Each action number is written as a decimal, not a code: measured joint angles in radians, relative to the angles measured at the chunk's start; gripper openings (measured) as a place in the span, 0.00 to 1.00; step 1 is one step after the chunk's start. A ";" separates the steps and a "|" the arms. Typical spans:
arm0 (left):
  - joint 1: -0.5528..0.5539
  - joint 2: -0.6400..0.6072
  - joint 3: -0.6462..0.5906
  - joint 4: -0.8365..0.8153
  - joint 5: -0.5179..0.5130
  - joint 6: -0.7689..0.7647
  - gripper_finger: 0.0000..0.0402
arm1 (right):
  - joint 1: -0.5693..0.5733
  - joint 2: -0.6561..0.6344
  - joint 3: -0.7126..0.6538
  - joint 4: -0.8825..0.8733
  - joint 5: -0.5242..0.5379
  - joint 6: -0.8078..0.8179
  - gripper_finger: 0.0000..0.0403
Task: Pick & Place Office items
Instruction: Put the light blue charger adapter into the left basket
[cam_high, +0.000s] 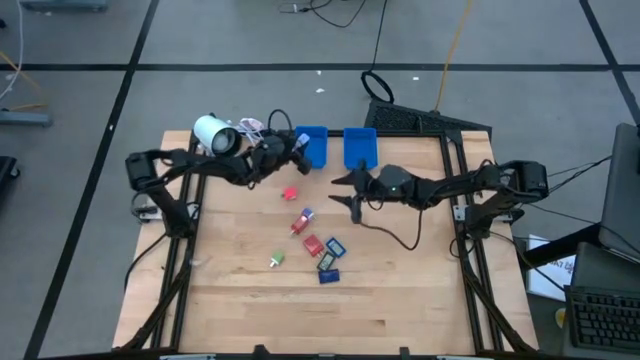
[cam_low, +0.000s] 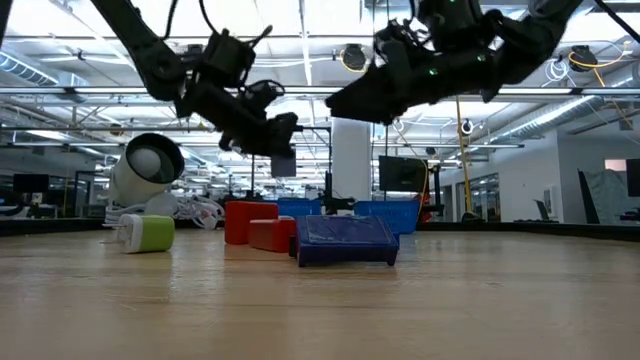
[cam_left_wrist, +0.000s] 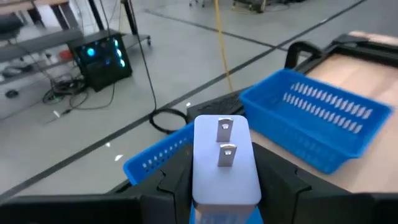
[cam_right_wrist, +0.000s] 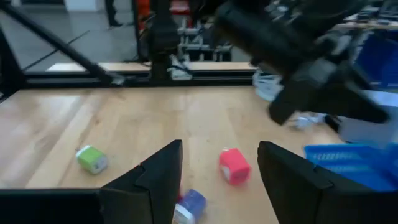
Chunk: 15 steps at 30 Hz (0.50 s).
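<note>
At the upper left of the high view I see the white roll (cam_high: 211, 131) lying on the table (cam_high: 400, 290) near its back edge. Just right of it, my left hand (cam_high: 299, 141) is raised over the left blue bin (cam_high: 313, 145). In the left wrist view its fingers (cam_left_wrist: 163, 186) are clenched on a pale plug adapter (cam_left_wrist: 225, 163) with two metal prongs pointing up, with the bin beneath it and the right blue bin (cam_high: 360, 146) beyond.

At the centre of the high view the remaining office items lie loose on the table: a red block (cam_high: 290, 194), a red-and-blue piece (cam_high: 301, 221), a red square (cam_high: 313, 245), a green block (cam_high: 277, 260), two blue pieces (cam_high: 329, 266) and a dark green one.

To the right of centre, my right hand (cam_high: 345, 190) hovers above the table just in front of the right blue bin. The right wrist view shows its fingers (cam_right_wrist: 155, 177) spread apart and empty.
</note>
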 joint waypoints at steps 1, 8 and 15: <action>0.013 0.019 0.008 0.000 0.016 -0.009 0.34 | -0.011 -0.001 -0.015 0.024 0.000 0.009 0.49; 0.057 0.132 0.079 -0.003 0.103 -0.081 0.31 | -0.055 -0.045 -0.099 0.094 0.001 0.050 0.49; 0.057 0.187 0.143 -0.065 0.103 -0.116 0.35 | -0.056 -0.086 -0.127 0.093 0.001 0.048 0.49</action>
